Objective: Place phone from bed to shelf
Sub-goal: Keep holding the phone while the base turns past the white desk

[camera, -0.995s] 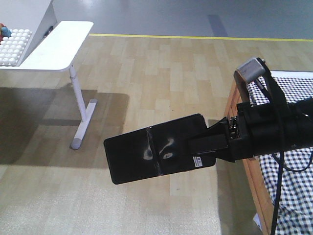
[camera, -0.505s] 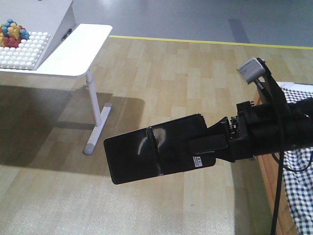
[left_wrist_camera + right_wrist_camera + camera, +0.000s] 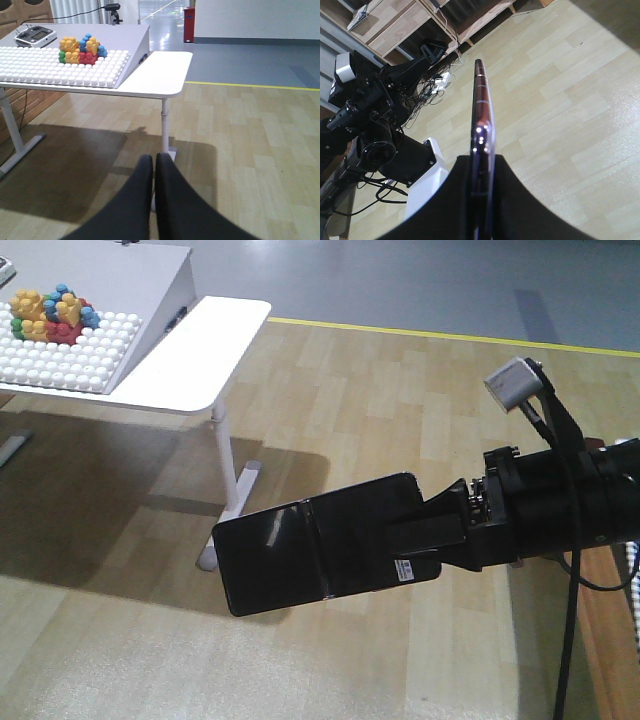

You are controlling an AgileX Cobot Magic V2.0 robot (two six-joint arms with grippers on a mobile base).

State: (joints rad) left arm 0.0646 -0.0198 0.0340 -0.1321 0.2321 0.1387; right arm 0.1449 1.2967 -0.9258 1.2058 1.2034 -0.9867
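Note:
My right gripper (image 3: 425, 540) is shut on the phone (image 3: 320, 555), a glossy black slab with a middle seam and a white sticker. It holds the phone flat in the air above the wooden floor, sticking out to the left. In the right wrist view the phone (image 3: 480, 100) shows edge-on with its pinkish rim, clamped between the right gripper's (image 3: 481, 162) black fingers. The left gripper (image 3: 153, 159) is shut with nothing in it, pointing almost level ahead. Only the bed's brown wooden rail (image 3: 605, 640) shows, at the right edge. A wooden shelf unit (image 3: 395, 22) stands far off at the top left.
A white table (image 3: 190, 360) stands to the left on a white leg (image 3: 225, 485). It carries a studded white board with coloured blocks (image 3: 55, 315) and a remote controller (image 3: 34, 36). A yellow floor line (image 3: 450, 335) runs behind. The other arm and loose cables (image 3: 375, 130) lie left of the phone.
The front view has swung left: the white table has slid right and closer, and the bed has nearly left the frame. The phone stays in the right gripper, unchanged.

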